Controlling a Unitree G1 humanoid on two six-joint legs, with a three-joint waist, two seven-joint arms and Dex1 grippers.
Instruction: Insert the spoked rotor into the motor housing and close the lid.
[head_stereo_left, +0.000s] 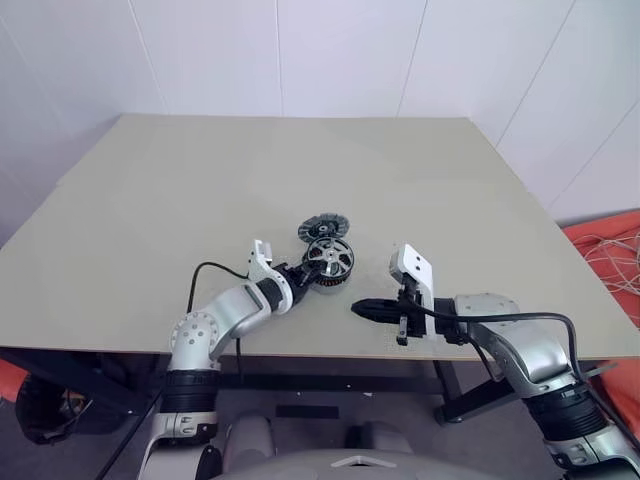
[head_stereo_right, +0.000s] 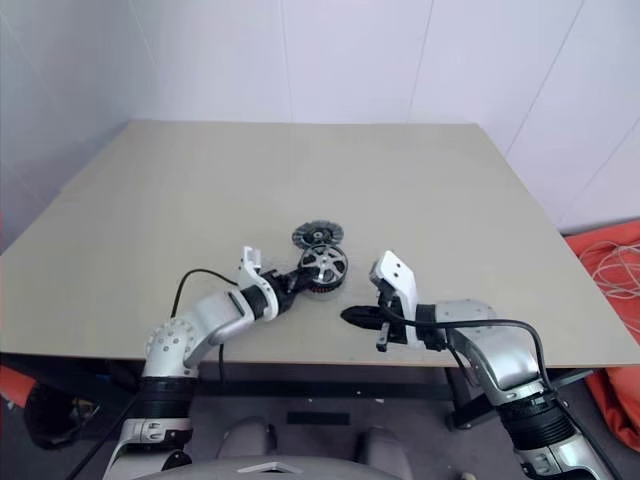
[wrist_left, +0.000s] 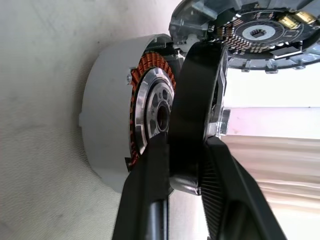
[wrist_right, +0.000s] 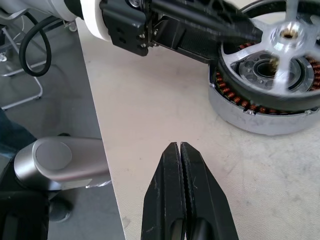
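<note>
At the table's (head_stereo_left: 150, 190) near middle, the left gripper (head_stereo_left: 300, 276) pinches the spoked rotor (head_stereo_left: 329, 259) over the motor housing (wrist_left: 107, 125). Its wrist view shows both fingers (wrist_left: 145, 190) straddling the rim, rotor tilted for seating. Right gripper (wrist_right: 180, 165), pressed closed, waits nearby.

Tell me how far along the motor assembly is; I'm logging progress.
In hand: the left gripper holds the spoked rotor by its rim, resting tilted on the motor housing, copper windings exposed, not seated. The right gripper is shut and empty, beside it. Left: seating the rotor and closing the lid, lying behind the housing.
</note>
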